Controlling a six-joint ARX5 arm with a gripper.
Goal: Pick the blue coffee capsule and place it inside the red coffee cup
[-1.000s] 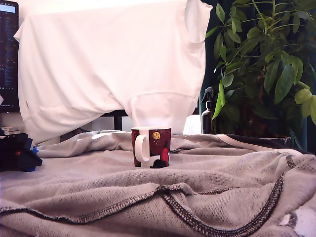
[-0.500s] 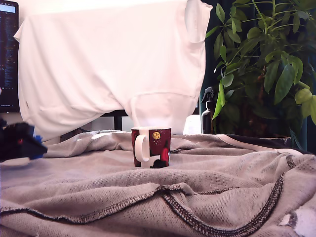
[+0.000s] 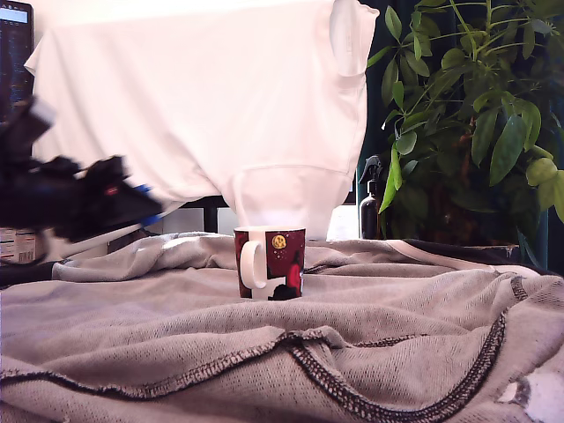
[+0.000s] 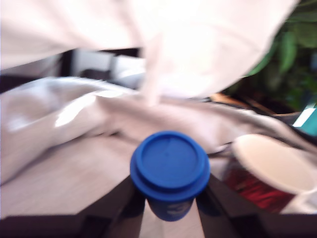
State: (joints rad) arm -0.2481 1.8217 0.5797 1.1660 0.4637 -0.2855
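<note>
The blue coffee capsule (image 4: 170, 163) sits clamped between my gripper's two black fingers (image 4: 124, 206) in the wrist view, its round rimmed end facing the camera. My gripper (image 4: 170, 207) is shut on it. In the exterior view the gripper (image 3: 141, 204) is a blurred black shape in the air at the exterior view's left, with a bit of blue capsule (image 3: 141, 189) showing at its tip. The red coffee cup (image 3: 270, 263) stands upright on the grey cloth, white handle toward the exterior view's left, lower than the gripper. The cup's white inside (image 4: 270, 161) shows beside the capsule.
A rumpled grey knit cloth (image 3: 352, 352) with dark stitched seams covers the surface. A white garment (image 3: 203, 97) hangs behind. A leafy green plant (image 3: 476, 115) and a dark spray bottle (image 3: 371, 207) stand at the back right. A monitor (image 3: 13, 97) is at far left.
My gripper has risen from the cloth at the exterior view's far left and moved up and rightward toward the cup, carrying the capsule. The cup has not moved.
</note>
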